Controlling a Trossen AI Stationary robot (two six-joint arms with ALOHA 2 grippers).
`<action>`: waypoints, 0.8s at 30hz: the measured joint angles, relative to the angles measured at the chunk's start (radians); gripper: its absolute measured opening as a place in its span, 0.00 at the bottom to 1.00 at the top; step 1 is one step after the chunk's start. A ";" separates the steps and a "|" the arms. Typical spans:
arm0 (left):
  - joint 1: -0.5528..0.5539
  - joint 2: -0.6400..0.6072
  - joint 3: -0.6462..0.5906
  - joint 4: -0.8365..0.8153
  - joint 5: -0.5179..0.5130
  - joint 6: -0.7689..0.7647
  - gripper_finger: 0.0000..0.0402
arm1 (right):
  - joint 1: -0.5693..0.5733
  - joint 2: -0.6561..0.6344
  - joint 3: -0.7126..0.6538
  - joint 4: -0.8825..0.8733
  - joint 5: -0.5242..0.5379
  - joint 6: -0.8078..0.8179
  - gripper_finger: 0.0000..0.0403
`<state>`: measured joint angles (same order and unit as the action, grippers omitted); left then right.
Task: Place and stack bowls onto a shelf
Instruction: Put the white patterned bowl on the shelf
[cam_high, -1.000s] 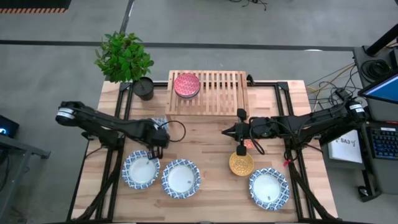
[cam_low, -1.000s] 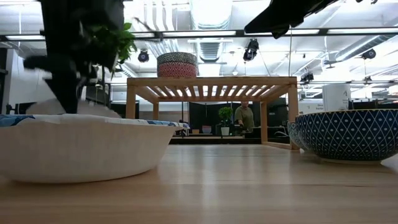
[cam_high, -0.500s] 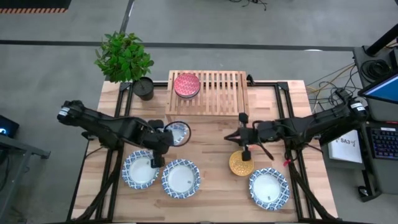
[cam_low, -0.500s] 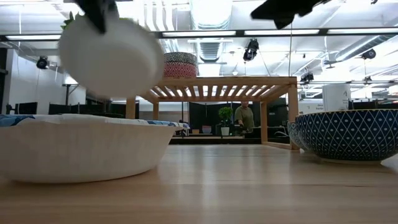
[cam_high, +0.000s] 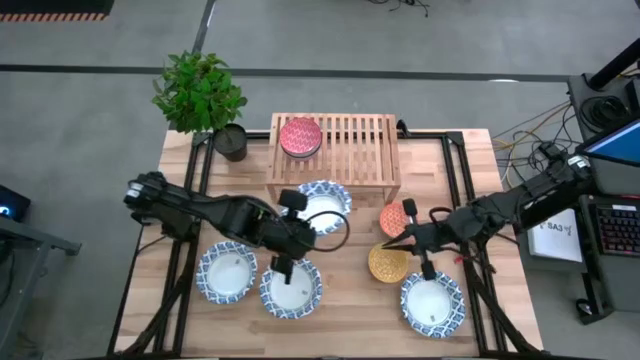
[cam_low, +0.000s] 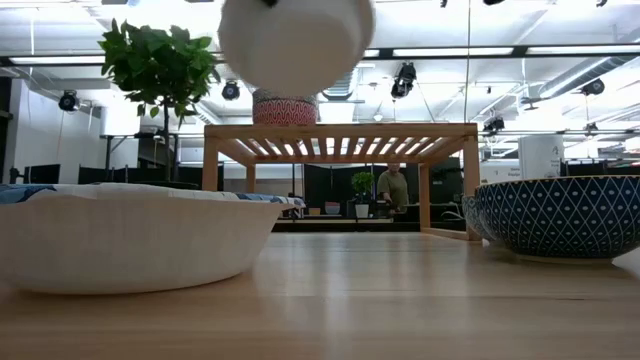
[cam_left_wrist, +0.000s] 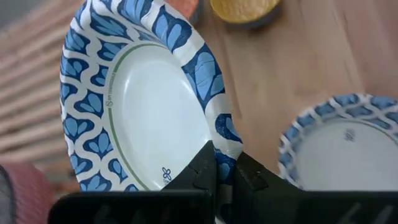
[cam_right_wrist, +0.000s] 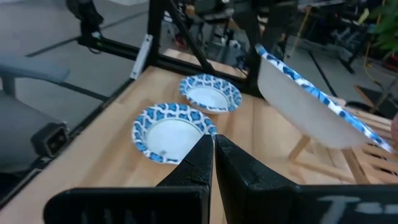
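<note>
Wide blue-patterned-rim, white-centred bowl (cam_high: 323, 204) was up off the wooden tabletop (cam_high: 345, 300), just in front of the low light-wood slatted shelf (cam_high: 345, 145), rim pinched by left pincer (cam_left_wrist: 225, 176). Pink patterned small bowl (cam_high: 300, 137) sat on shelf top. Right pincer (cam_high: 392, 245) pressed together, holding nothing, over small yellow bowl (cam_high: 387, 264), w/ orange bowl (cam_high: 395, 217) beside.

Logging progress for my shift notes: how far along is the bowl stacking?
Done: only the pink bowl sits on the shelf. In hand: the left pincer holds a blue-rimmed bowl by its rim near the shelf. Left: three blue-rimmed bowls, plus the orange bowl and yellow bowl, remain on the table.
</note>
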<state>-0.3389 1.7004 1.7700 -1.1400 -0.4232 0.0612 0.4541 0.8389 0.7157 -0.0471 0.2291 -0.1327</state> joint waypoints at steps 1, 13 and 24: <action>0.000 0.015 0.026 0.000 -0.009 0.022 0.00 | 0.006 -0.014 -0.007 0.000 0.000 -0.004 0.02; 0.038 0.172 0.229 0.002 -0.172 0.211 0.00 | 0.026 -0.149 -0.084 0.009 0.001 -0.043 0.02; 0.180 0.261 0.299 0.053 -0.171 0.271 0.00 | 0.026 -0.156 -0.086 0.014 0.000 -0.051 0.02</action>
<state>-0.1592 1.9617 2.0687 -1.0870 -0.5938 0.3322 0.4801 0.6825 0.6292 -0.0327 0.2287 -0.1841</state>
